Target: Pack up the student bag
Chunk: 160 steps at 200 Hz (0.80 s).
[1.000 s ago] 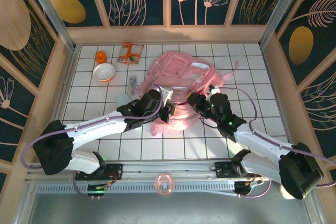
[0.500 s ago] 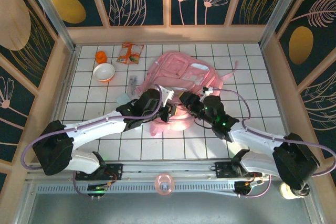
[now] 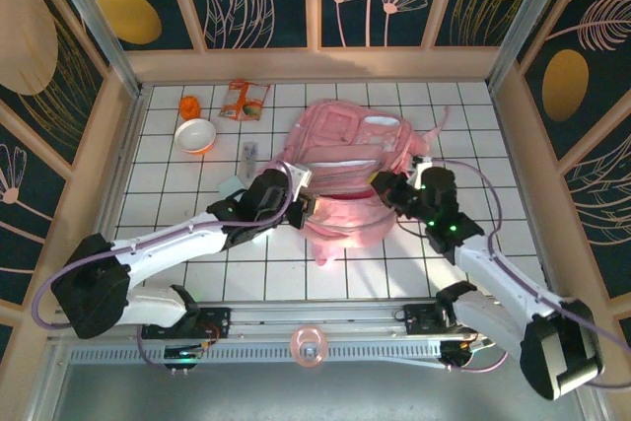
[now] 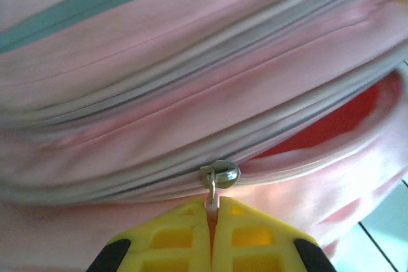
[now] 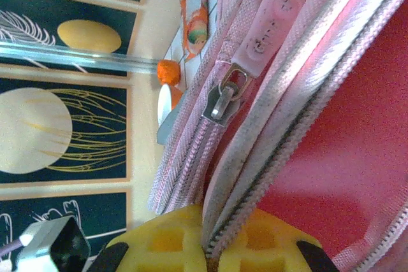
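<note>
Table (image 3: 473, 135): white gridded tiles carry everything, and the loose items lie on its left side, some of them close to the work.
Student bag (image 3: 347, 150): it lies flat near the middle of the table with its front pockets up. Its near edge is stretched between the two arms, probably so the main zip runs taut and straight.
Left gripper (image 4: 213, 221): the yellow fingers are pinched together on the thin metal tab of the zip slider (image 4: 220, 174). This looks like a grip meant for dragging the slider along its track.
Right gripper (image 5: 207, 237): it is clenched on the bag's zip edge, with fabric and teeth squeezed between the fingers. It appears to act as an anchor, so the cloth does not bunch up or follow the other arm's pull.
Red lining (image 5: 344, 157): it shows through the parted zip, so the main compartment is at least partly open. Whether anything sits inside cannot be told.
Bowl (image 3: 195, 135): it stands upright at the far left, waiting beside the other goods.
Snack packet (image 3: 244, 100): it lies flat near the back wall, not yet packed.
Orange item (image 3: 189, 106): it sits just beyond the bowl and is too small to identify.
Front-pocket puller (image 5: 224, 99): it hangs slack with its pink rubber tag and is gripped by neither arm.
</note>
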Tool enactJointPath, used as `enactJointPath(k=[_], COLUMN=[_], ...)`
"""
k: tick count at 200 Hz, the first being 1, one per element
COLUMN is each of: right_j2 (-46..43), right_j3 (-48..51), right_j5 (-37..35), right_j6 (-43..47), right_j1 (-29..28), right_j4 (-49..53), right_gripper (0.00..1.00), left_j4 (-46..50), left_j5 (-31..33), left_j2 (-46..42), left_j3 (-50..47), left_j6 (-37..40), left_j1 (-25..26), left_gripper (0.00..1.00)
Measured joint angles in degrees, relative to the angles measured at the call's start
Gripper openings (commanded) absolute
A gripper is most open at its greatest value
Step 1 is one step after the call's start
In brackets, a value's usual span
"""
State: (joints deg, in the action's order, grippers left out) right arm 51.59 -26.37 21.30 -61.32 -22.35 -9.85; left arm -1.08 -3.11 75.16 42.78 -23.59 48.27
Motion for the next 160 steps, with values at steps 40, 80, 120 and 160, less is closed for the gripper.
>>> enactJointPath(k=[40, 80, 120, 160], right_j2=[-1.79, -0.96, 5.53, 7.43], right_j3=[0.02, 1.16, 3.28, -0.20], right_j5=[0.63, -10.95, -18.64, -14.91], right_j6=[-0.90, -7.02, -11.30, -7.50], right_j1=[0.33, -12.90, -19.43, -16.02], right_j4=[1.33, -4.15, -10.91, -9.38], right_gripper=[0.46, 0.51, 0.20, 0.00], left_j4=[-1.97, -3.34, -3.67, -4.46], left_j5=[-3.54, -6.51, -8.07, -5.77], left_j2=[0.68, 2.03, 2.16, 2.01], left_j3=[-0.20, -0.02, 0.31, -0.02], left_j6=[0.33, 0.39, 0.42, 0.37], left_j1=[-0.39, -0.66, -0.66, -0.68], left_gripper=[0.00, 0.00, 0.00, 0.00])
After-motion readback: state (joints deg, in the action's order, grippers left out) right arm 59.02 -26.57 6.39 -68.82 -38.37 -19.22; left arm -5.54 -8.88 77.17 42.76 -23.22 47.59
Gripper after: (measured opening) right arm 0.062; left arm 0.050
